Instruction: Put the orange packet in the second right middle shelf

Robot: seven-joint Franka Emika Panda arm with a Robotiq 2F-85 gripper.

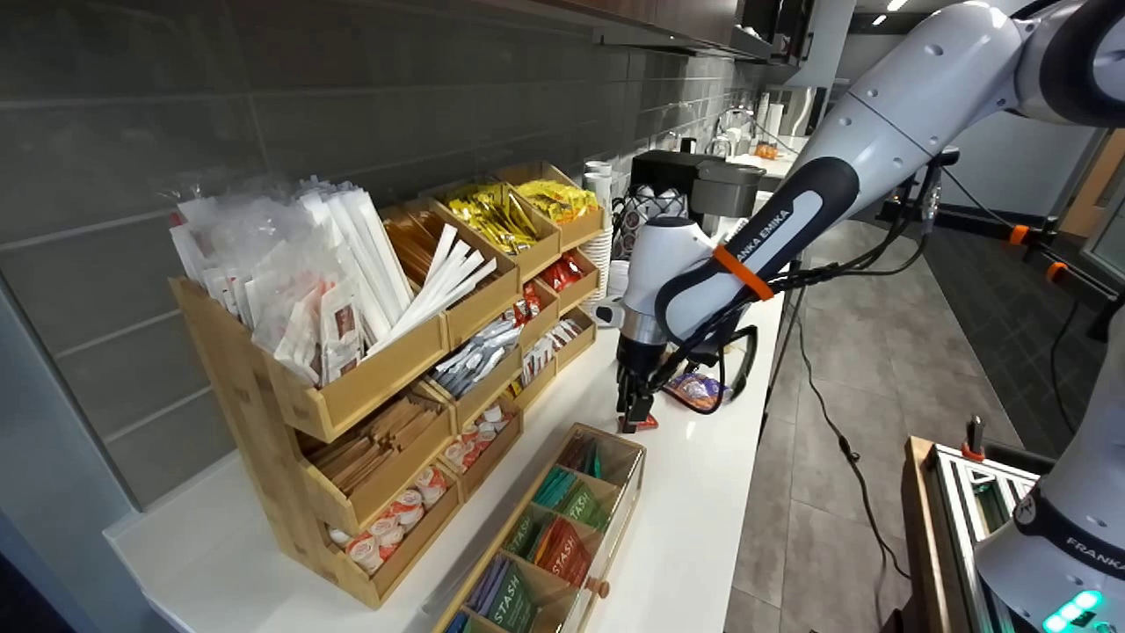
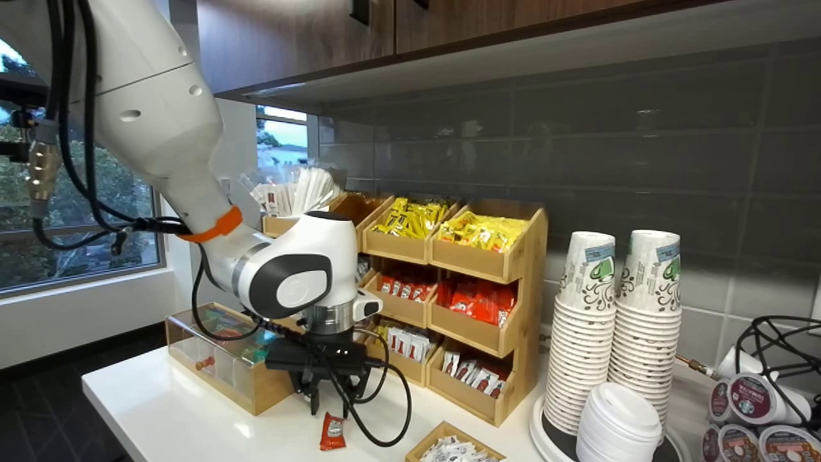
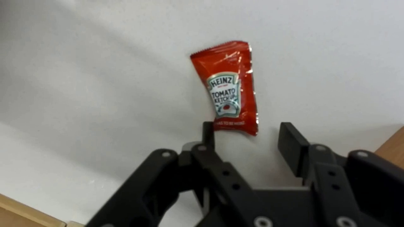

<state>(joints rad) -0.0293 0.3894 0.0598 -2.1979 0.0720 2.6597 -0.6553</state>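
The orange packet, a small orange-red ketchup sachet, lies flat on the white counter. It also shows in both exterior views. My gripper is open and empty, pointing down just above the counter. In the wrist view the packet's lower end shows between the fingertips, close to the left finger, and most of it lies beyond them. The gripper also shows in both exterior views. The second right middle shelf is the right-hand middle-tier bin, holding red packets; it also shows in an exterior view.
The low wooden box with tea packets stands close to the gripper. A small tray of white sachets lies on the counter. Paper cup stacks stand beside the rack. Yellow packets fill the bin above. Wall cabinets overhang the counter.
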